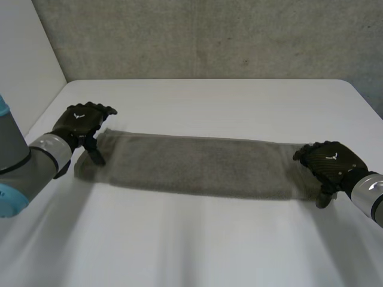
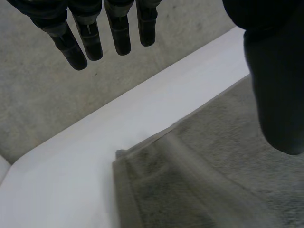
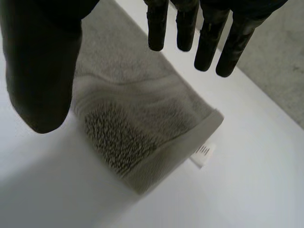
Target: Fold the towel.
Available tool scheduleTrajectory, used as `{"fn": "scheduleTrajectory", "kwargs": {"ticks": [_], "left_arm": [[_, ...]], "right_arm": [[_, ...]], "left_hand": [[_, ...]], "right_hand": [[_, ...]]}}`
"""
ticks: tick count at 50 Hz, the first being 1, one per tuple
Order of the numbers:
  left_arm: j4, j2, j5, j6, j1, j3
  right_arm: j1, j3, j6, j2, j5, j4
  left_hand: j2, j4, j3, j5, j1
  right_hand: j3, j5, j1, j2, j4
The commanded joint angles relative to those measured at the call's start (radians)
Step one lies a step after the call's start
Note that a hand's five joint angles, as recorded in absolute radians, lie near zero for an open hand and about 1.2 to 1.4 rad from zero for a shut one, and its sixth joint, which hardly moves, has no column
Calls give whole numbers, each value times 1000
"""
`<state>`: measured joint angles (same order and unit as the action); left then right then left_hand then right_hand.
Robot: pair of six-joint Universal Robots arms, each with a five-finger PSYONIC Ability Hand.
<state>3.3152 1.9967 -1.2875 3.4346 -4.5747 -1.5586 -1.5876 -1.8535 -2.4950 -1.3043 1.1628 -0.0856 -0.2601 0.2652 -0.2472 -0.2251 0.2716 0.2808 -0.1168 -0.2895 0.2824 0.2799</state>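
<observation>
- Currently, the towel (image 1: 203, 166) lies flat on the white table (image 1: 209, 95) as a long, narrow grey strip reaching from one hand to the other.
- Left hand (image 1: 81, 122): stationed at the strip's end on the robot's left side, over the far corner of the cloth.
- Left hand state: in its wrist view the fingers (image 2: 121, 33) are straight and set wide of the thumb, and nothing is held. The towel's hemmed corner lies under the palm, with bare table out past the fingertips.
- Right hand (image 1: 328, 160): stationed at the opposite end of the strip, over its short edge.
- Right hand state: in its wrist view the fingers (image 3: 206, 42) are straight, the thumb stands well apart, and the hand is wide with nothing gripped. The towel's hemmed end lies under the palm.
- A small white label (image 3: 203, 154) projects from that hem, below the right fingertips.
- Contact between either thumb and the cloth cannot be determined.
- A grey wall (image 1: 209, 36) stands beyond both hands, past the table's far edge.
</observation>
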Motion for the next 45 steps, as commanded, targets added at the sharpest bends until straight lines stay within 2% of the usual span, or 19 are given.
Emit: {"fn": "scheduleTrajectory", "kwargs": {"ticks": [1, 5, 9, 10, 11, 12, 15, 17, 21, 28, 29, 31, 34, 36, 37, 39, 40, 42, 45], "left_arm": [[86, -42, 11, -41, 20, -87], [87, -42, 11, -41, 20, -92], [90, -41, 11, -41, 22, -90], [90, -41, 11, -41, 22, -92], [90, -41, 11, -41, 22, -92], [90, -41, 11, -41, 22, -92], [90, -41, 11, -41, 22, -92], [90, -41, 11, -41, 22, -92], [90, -44, 11, -41, 20, -92], [90, -64, 10, -41, 19, -94], [90, -67, 10, -41, 19, -94], [90, -68, 8, -41, 19, -94], [90, -70, 8, -41, 19, -89], [90, -73, 7, -41, 19, -84], [90, -73, 5, -43, 19, -77], [89, -73, 2, -45, 19, -71], [90, -73, 0, -43, 22, -64], [90, -73, -1, -45, 25, -57], [90, -73, -6, -46, 45, -38]], "right_arm": [[5, 26, 4, 117, 6, -40], [5, 40, 2, 149, 18, -45], [5, 68, 11, 186, 47, -74], [5, 68, 12, 186, 48, -74], [5, 74, 16, 189, 67, -80], [6, 82, 16, 191, 90, -85], [11, 93, 16, 194, 121, -92], [40, 100, 19, 175, 173, -129], [77, 108, 45, 128, 202, -175], [190, 187, 313, 85, 221, -163], [190, 188, 314, 85, 221, -163], [195, 246, 389, 103, 268, -148], [190, 281, 410, 112, 304, -132], [77, 339, 391, 117, 336, -106], [77, 339, 390, 117, 336, -106], [-120, 407, 310, 119, 344, -106], [-121, 407, 309, 119, 344, -106], [-282, 456, 210, 115, 336, -106], [-350, 470, 171, 122, 333, -108]], "left_hand": [[76, -81, 63, 215, -87], [76, -81, 63, 215, -87], [76, -81, 63, 215, -87], [76, -81, 63, 215, -87], [76, -81, 63, 215, -87], [76, -81, 63, 215, -87], [76, -81, 63, 215, -87], [76, -81, 63, 215, -87], [76, -81, 63, 215, -87], [76, -81, 63, 215, -87], [76, -81, 63, 215, -87], [79, -84, 66, 218, -90], [79, -84, 66, 218, -90], [79, -84, 66, 218, -90], [79, -84, 66, 218, -90], [79, -84, 66, 218, -90], [79, -84, 66, 218, -90], [82, -87, 69, 221, -93], [82, -87, 69, 221, -93]], "right_hand": [[121, -111, -112, 119, 122], [154, -143, -145, 152, 154], [696, -685, -687, 694, 696], [697, -686, -688, 695, 698], [836, -826, -828, 835, 837], [1113, -1102, -1104, 1111, 1114], [1115, -1105, -1107, 1114, 1116], [1115, -1105, -1107, 1114, 1116], [1115, -1105, -1107, 1114, 1116], [1115, -1105, -1107, 1114, 1116], [1115, -1105, -1107, 1114, 1116], [1115, -1105, -1107, 1114, 1116], [1115, -1105, -1107, 1114, 1116], [1115, -1105, -1107, 1114, 1116], [1115, -1105, -1107, 1114, 1116], [1115, -1105, -1107, 1114, 1116], [1115, -1105, -1107, 1114, 1116], [1115, -1105, -1107, 1114, 1116], [1115, -1105, -1107, 1114, 1116]]}}
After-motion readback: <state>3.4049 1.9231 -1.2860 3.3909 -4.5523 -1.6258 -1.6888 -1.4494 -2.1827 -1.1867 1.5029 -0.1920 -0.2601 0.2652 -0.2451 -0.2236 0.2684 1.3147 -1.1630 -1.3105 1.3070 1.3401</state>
